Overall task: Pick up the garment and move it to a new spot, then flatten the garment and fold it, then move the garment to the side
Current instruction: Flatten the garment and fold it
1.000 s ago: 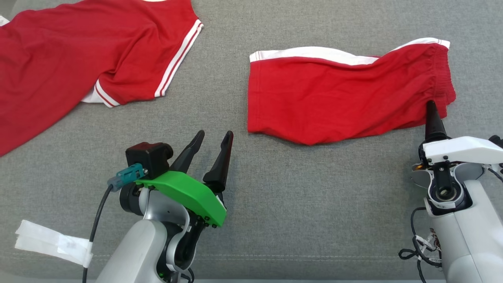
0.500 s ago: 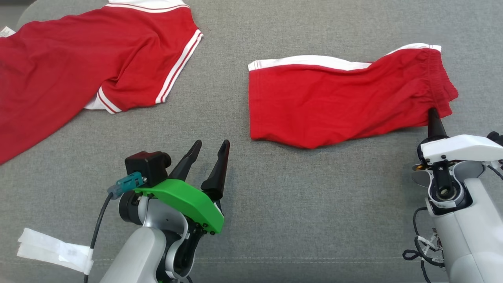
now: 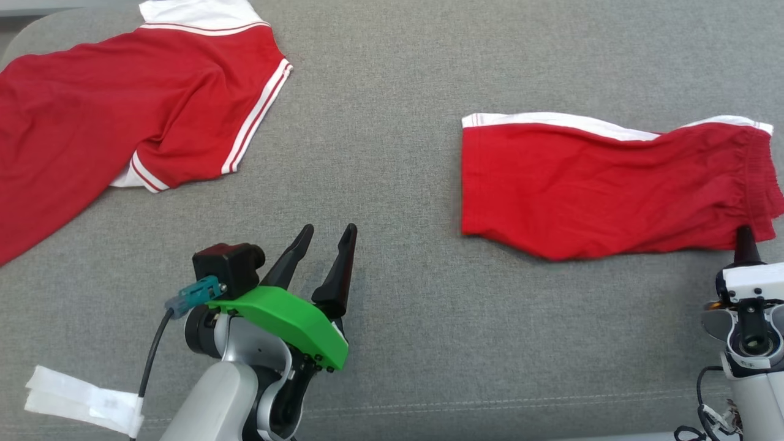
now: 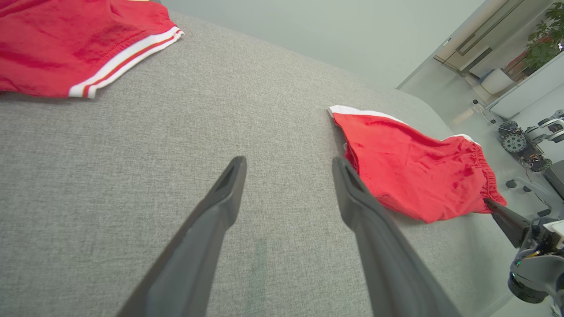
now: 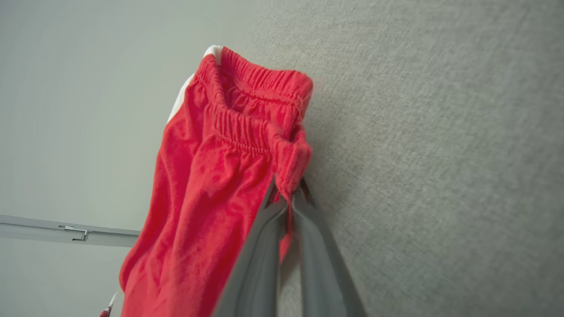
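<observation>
The garment, a pair of red shorts [image 3: 612, 184] with a white side stripe, lies folded flat on the grey fabric surface [image 3: 398, 184] at the right. My right gripper [image 3: 744, 233] is shut on the near corner of its elastic waistband. The right wrist view shows the cloth pinched between the two fingers [image 5: 288, 193], with the shorts [image 5: 211, 185] stretching away from them. My left gripper [image 3: 327, 231] stands open over bare surface at the lower middle, well left of the shorts. In the left wrist view its fingers [image 4: 288, 163] hold nothing, and the shorts [image 4: 414, 171] lie to their right.
A red shirt [image 3: 110, 122] with white-striped sleeves is spread at the upper left, also seen in the left wrist view [image 4: 66, 48]. A strip of white tape [image 3: 79, 395] hangs on the left arm's cable. The surface's right edge lies just beyond the shorts.
The right gripper has shut on the waistband corner and dragged the shorts to the right, away from the shirt. The head view has shifted too. The left gripper stays open in place.
</observation>
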